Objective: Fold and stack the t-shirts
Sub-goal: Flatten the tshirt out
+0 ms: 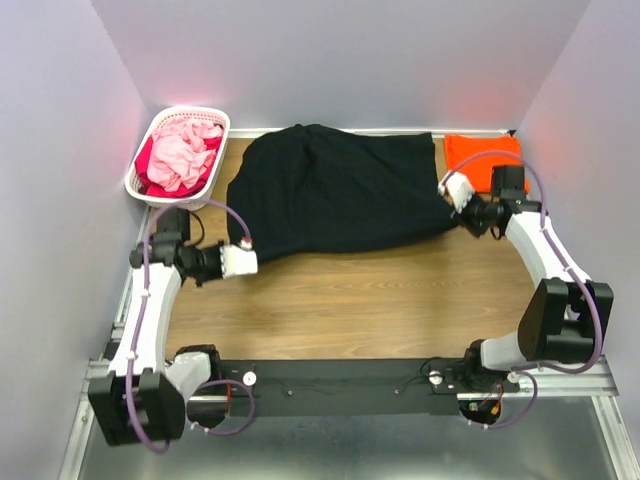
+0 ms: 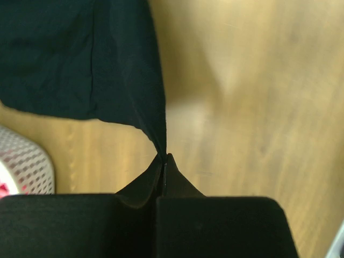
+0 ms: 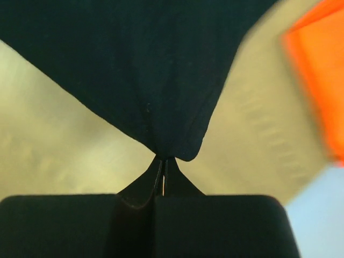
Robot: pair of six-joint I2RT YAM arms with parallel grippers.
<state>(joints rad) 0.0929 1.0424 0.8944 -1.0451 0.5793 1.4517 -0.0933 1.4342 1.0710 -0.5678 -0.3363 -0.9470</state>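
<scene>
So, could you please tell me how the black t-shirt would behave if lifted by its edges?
Probably floppy: the black t-shirt lies in soft folds and pulls to a thin point at the left gripper. It would likely sag between that and the right gripper, both shut on its edge. Such narrow pinches might slip.

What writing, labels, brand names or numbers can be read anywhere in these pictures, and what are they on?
None: no readable text shows in any view.
The black t-shirt, the orange t-shirt, the white basket with its pink cloth, and the wooden table all look plain, with no print, tag or sticker showing.
</scene>
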